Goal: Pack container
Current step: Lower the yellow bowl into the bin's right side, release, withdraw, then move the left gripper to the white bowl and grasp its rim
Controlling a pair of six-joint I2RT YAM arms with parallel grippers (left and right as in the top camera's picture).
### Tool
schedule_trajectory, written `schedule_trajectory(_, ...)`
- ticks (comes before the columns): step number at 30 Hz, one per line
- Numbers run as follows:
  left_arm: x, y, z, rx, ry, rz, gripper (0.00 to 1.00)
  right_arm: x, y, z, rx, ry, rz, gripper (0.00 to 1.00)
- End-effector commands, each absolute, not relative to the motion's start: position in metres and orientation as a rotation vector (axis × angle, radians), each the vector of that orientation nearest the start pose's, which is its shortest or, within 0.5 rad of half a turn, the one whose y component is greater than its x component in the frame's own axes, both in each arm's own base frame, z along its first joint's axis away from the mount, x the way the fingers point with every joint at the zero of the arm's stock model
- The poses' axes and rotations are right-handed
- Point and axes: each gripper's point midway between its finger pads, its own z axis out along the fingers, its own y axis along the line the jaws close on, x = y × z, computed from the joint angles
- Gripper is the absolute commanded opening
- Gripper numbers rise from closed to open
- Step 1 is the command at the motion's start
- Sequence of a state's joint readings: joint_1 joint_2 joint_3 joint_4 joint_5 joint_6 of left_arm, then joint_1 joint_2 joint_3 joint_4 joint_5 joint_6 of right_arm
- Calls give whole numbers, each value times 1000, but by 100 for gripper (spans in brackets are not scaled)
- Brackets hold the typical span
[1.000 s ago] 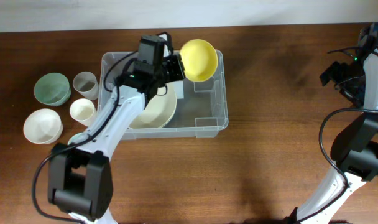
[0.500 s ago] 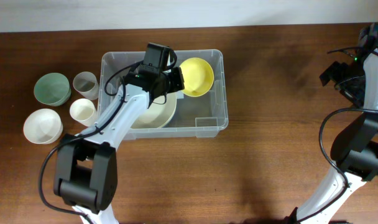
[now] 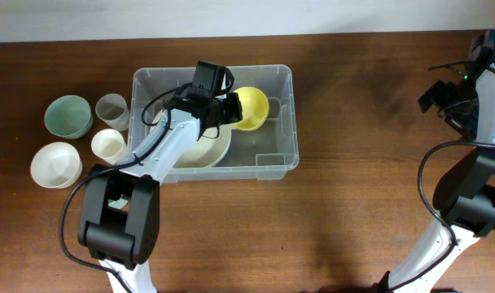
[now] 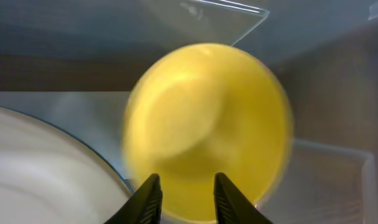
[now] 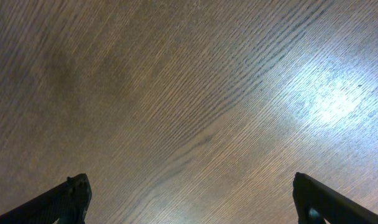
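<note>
The clear container [image 3: 289,122] stands on the table left of centre, with a large cream bowl [image 3: 205,148] lying in its left half. My left gripper [image 3: 229,108] reaches into the container from above. A yellow bowl [image 3: 251,108] sits just off its fingertips, low inside the bin. In the left wrist view the yellow bowl [image 4: 207,124] is blurred beyond my parted fingers [image 4: 186,199], and the cream bowl [image 4: 40,174] is at the lower left. My right gripper [image 5: 189,199] is wide open and empty above bare wood at the far right.
Left of the container stand a green bowl [image 3: 67,115], a grey cup [image 3: 111,107], a cream cup [image 3: 107,144] and a white bowl [image 3: 55,163]. The right arm [image 3: 475,106] stays at the table's right edge.
My left gripper has carried the yellow bowl from the container's far rim down into the bin. The bowl now lies lower and looks loose from the fingers. The right arm has not moved.
</note>
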State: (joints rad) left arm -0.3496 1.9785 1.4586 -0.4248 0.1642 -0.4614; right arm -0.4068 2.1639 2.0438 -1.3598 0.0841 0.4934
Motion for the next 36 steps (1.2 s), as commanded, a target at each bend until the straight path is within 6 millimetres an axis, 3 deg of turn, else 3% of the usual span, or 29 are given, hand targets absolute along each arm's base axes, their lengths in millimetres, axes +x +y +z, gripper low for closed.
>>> schedule_trajectory(1,477,-201,95,-46,2551,-516,45,398,-187,124,1326,2726,-123,99)
schedule_trajectory(5,498,-189,126,-32,2485,-506,69,398,-187,124,1326,2726,-123,99)
schedule_trajectory(10,522,-151,197,-108,2400,-484,97,398,-187,124,1326,2726,-123,99)
schedule_trajectory(16,517,-75,282,-215,2318,-407,99,398,-187,124,1326,2726,-123,99)
schedule_trajectory(18,507,-42,301,-277,2298,-352,99,398,-187,124,1326,2726,-123,99)
schedule_trajectory(20,490,6,311,-409,2287,-238,99,398,-187,124,1326,2726,-123,99)
schedule_trajectory(21,471,53,311,-578,2287,-110,99,398,-187,124,1326,2726,-123,99)
schedule_trajectory(23,443,103,301,-820,2285,13,99,398,-187,124,1326,2726,-123,99)
schedule_trajectory(27,387,166,266,-1227,2323,94,99,398,-187,124,1326,2726,-123,99)
schedule_trajectory(28,360,187,243,-1420,2344,121,99,398,-187,124,1326,2726,-123,99)
schedule_trajectory(33,312,219,185,-1751,2376,167,99,398,-187,124,1326,2726,-123,99)
schedule_trajectory(36,295,225,151,-1910,2355,104,99,398,-187,124,1326,2726,-123,99)
